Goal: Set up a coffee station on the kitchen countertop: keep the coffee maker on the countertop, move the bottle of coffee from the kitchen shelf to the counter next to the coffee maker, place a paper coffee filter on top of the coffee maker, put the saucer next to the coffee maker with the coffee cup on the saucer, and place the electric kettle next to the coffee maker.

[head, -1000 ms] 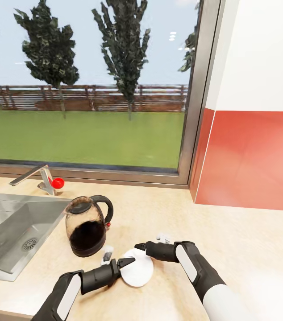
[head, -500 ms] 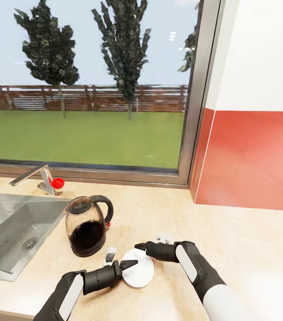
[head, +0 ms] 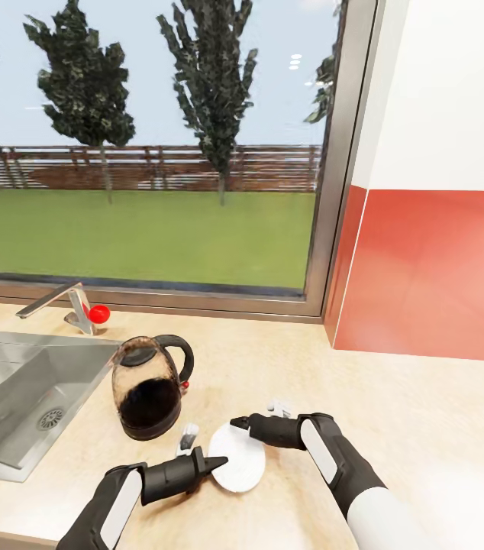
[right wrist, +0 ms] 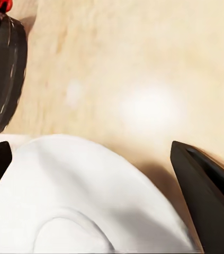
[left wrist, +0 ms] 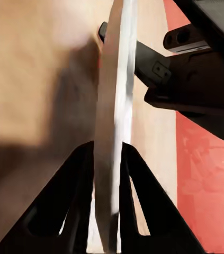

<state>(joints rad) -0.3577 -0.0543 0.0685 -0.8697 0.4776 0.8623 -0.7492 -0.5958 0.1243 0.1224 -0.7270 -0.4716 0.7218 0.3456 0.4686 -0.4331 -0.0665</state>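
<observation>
- Head view: left gripper (head: 217,462) pinches the saucer (head: 240,461) by its near rim, plate tilted above the kitchen countertop (head: 395,412). Right gripper (head: 236,421) sits at the far rim; gap unclear. Electric kettle (head: 149,388) stands just left of both.
- Left wrist view: fingers (left wrist: 134,174) clamp the saucer (left wrist: 115,132) edge-on.
- Right wrist view: right fingers (right wrist: 207,193) spread wide, saucer (right wrist: 85,196) between them, kettle (right wrist: 3,74) beyond.

We see the light wood-grain bench (head: 395,397) (steel sink (head: 20,389) inset) carrying the electric kettle (head: 149,397) beside that sink.
</observation>
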